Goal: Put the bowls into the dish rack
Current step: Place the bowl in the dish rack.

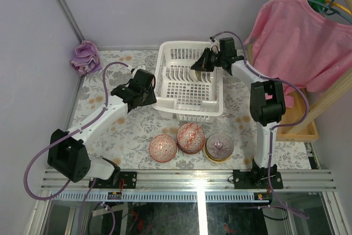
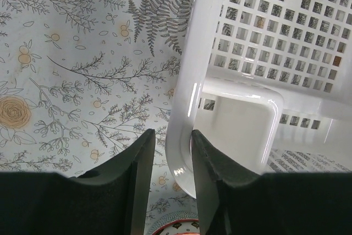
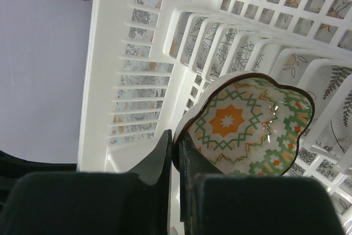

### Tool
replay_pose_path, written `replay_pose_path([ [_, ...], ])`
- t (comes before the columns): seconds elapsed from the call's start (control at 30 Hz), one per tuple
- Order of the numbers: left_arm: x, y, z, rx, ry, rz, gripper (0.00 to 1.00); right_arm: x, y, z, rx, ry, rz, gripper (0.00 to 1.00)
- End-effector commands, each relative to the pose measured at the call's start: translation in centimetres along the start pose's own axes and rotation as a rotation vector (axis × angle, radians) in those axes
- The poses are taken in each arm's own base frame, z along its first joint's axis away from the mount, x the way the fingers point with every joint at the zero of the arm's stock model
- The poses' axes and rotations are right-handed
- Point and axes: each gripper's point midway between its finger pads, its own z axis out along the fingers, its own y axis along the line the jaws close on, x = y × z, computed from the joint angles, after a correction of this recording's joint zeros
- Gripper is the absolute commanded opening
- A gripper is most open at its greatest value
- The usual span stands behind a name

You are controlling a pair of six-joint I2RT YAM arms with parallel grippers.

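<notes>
Left tool (image 2: 171, 136) is pinched narrow on the side rim of the dish rack (image 1: 193, 115), one finger outside the wall and one inside. My guess is that's just to keep the light plastic thing from sliding while the other arm loads it. Right tool (image 3: 174, 146) is clamped tight on the edge of a green-and-orange patterned bowl (image 3: 247, 125), which stands on edge just past its fingertips, right above the rack's curved tines (image 1: 177, 74). Makes sense, since a bowl probably has to go in upright to slot between them. Can't tell if it's touching the tines yet. The other bowls (image 1: 191, 137) sit on the worktop (image 1: 121, 130) well behind both tools, near the arm bases, so I'd say loading has barely started.
</notes>
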Motion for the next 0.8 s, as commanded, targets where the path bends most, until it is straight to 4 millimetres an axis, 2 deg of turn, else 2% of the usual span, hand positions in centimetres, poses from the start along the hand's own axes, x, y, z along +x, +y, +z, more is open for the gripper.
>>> replay_pose_path([
  [0.0, -0.2, 1.0, -0.4, -0.016, -0.006, 0.023, 0.31, -2.0, 1.4, -0.9, -0.027, -0.084, -0.048, 0.0],
  [0.3, -0.6, 1.2, -0.4, -0.019, -0.009, 0.024, 0.3, -4.2, 2.0, -2.1, -0.104, -0.13, -0.049, 0.0],
  [0.47, -0.8, 1.0, -0.3, -0.012, -0.005, 0.023, 0.29, -4.2, 1.0, -2.3, -0.093, -0.132, -0.038, 0.0],
  [0.77, -0.9, 0.9, -0.4, -0.009, -0.009, 0.022, 0.29, -3.2, -1.1, -0.8, -0.082, -0.115, -0.001, 0.0],
])
